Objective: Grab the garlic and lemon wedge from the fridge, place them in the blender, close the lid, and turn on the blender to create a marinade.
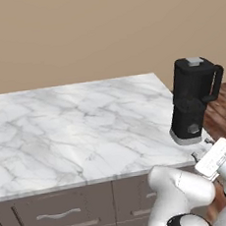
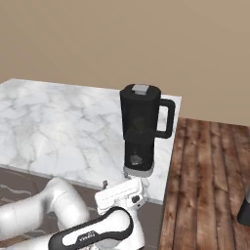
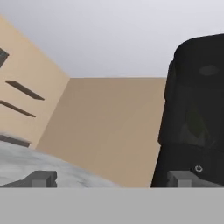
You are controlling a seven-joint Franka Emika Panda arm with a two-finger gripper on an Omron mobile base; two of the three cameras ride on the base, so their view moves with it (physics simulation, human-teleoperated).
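Upright, the blender (handle rightward) stands lidded; gripper jaws wide, empty.

Marble counter: blender upright at right end near front corner, lid on.

The arm is made of smooth, rounded glossy white shells. Just below the blender on the counter edge, one link carries a long black oval band with small pale lettering too fine to read, and a dark ring marks a joint. The hand below the blender base is a flat white block with small dark fittings. The fingertips are small, square, dark grey blocks.
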